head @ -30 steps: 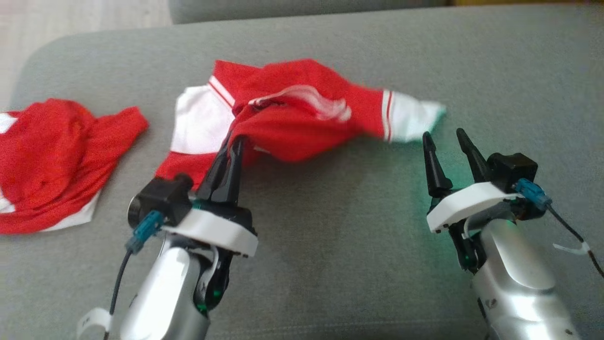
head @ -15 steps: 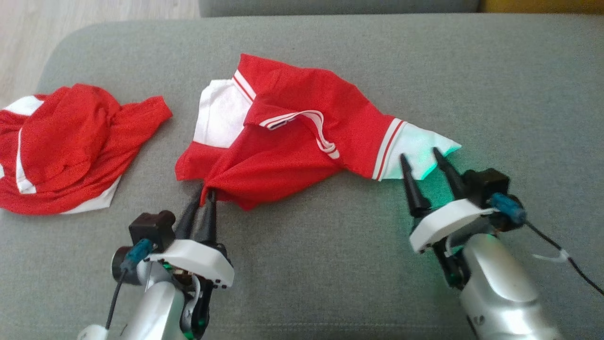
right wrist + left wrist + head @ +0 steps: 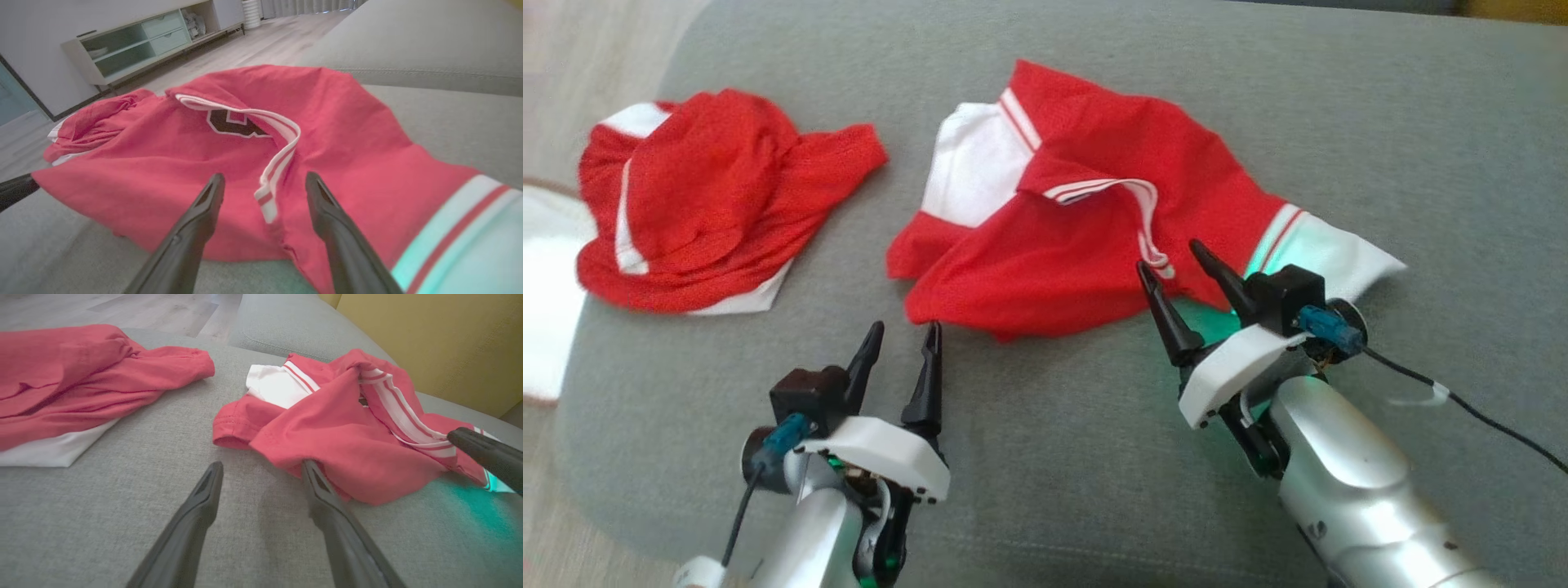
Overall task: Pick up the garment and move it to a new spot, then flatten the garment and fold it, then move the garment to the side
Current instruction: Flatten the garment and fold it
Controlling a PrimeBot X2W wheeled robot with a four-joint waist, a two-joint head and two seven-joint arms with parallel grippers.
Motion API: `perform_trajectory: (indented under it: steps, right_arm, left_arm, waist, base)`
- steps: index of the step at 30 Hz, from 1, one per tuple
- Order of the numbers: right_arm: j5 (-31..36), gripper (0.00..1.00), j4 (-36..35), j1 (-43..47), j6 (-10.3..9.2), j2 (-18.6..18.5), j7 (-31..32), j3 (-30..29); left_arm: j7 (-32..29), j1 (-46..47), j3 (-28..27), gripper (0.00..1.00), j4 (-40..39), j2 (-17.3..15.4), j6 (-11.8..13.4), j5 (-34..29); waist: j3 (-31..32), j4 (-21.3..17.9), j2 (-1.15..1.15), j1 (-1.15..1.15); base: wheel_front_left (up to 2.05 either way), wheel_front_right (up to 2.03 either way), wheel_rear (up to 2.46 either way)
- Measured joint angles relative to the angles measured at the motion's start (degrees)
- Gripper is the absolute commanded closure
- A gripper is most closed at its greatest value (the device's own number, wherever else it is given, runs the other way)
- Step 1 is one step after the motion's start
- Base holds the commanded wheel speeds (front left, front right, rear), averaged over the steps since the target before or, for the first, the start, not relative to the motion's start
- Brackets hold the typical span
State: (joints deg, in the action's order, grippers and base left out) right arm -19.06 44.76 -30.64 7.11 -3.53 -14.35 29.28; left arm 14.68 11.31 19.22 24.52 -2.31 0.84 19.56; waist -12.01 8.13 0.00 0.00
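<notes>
The garment (image 3: 1094,245) lies crumpled around the middle of the sofa (image 3: 1054,441) seat, well in from every edge. That suits a spot chosen for spreading it out: there is bare grey cushion on all sides.

The left tool (image 3: 904,327) is spread wide and grips nothing. Its tips sit low at the near hem (image 3: 286,457), and one finger touches or slips just under the cloth's edge, a likely spot to catch a corner. The right tool (image 3: 1170,255) is equally wide and empty. It hovers over the garment with its fingers to either side of the loose end of the collar band (image 3: 282,163), probably lined up for a pinch. A green glow (image 3: 1209,314) from that arm tints the cloth beneath.

The garment is a thin red knit, limp and matte, bunched into soft ridges with one layer folded over another. The band is ribbed white with red stripes. The sleeve (image 3: 1339,253) toward the right edge ends in a white panel behind two stripes, and a dark badge (image 3: 233,122) shows inside the neck opening. The sofa is a coarse grey weave with enough grip to hold cloth in place.

A second garment (image 3: 711,204), red and white too, is heaped near the seat's left edge, apart from the first.
</notes>
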Motion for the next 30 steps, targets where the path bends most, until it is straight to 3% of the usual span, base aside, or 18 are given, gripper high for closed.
perform_trajectory:
  steps: [5,6,7,8,19,25,30]
  right_arm:
    - [2.16,0.04,4.83,-2.13,0.0,0.0,0.71,-0.35]
    - [2.65,0.5,5.66,-2.51,0.0,-0.01,0.74,-0.6]
    - [3.09,0.71,6.42,-2.94,0.0,-0.01,0.75,-0.9]
    - [3.53,1.0,7.01,-3.28,0.0,-0.02,0.76,-1.29]
    - [0.38,1.0,4.69,-9.0,0.0,-0.07,0.64,-7.13]
    - [-0.19,1.0,6.78,-19.11,0.0,-1.03,0.23,-18.4]
    - [4.34,1.0,15.7,-25.2,0.0,-7.73,0.25,-31.61]
  left_arm:
    - [0.01,-0.09,0.65,0.0,-0.8,-0.02,0.26,0.44]
    - [0.0,-0.09,0.68,0.0,-0.96,-0.03,0.27,0.55]
    - [0.0,-0.08,0.75,0.0,-1.02,-0.02,0.29,0.77]
    - [0.0,-0.09,0.78,0.0,-1.09,-0.02,0.54,0.77]
    - [0.01,-0.08,1.1,0.0,-2.25,-0.02,0.68,0.77]
    - [0.0,-0.09,2.81,0.0,-2.22,0.0,0.59,0.78]
    - [0.0,-0.06,4.61,0.0,-2.21,0.0,0.12,0.77]
  waist:
    - [-0.78,2.6,0.0,0.0]
    - [-0.96,2.93,0.0,0.0]
    - [-1.11,3.18,0.0,0.0]
    - [-1.25,3.36,0.0,0.0]
    - [-1.7,2.6,0.0,0.0]
    - [-2.04,1.98,0.0,0.0]
    - [-2.74,3.35,0.0,0.0]
  base:
    - [0.0,0.0,0.0]
    - [0.0,0.0,0.0]
    - [0.0,0.0,0.0]
    - [0.0,0.0,0.0]
    - [0.0,0.0,0.0]
    - [0.0,0.0,0.0]
    - [0.0,0.0,0.0]
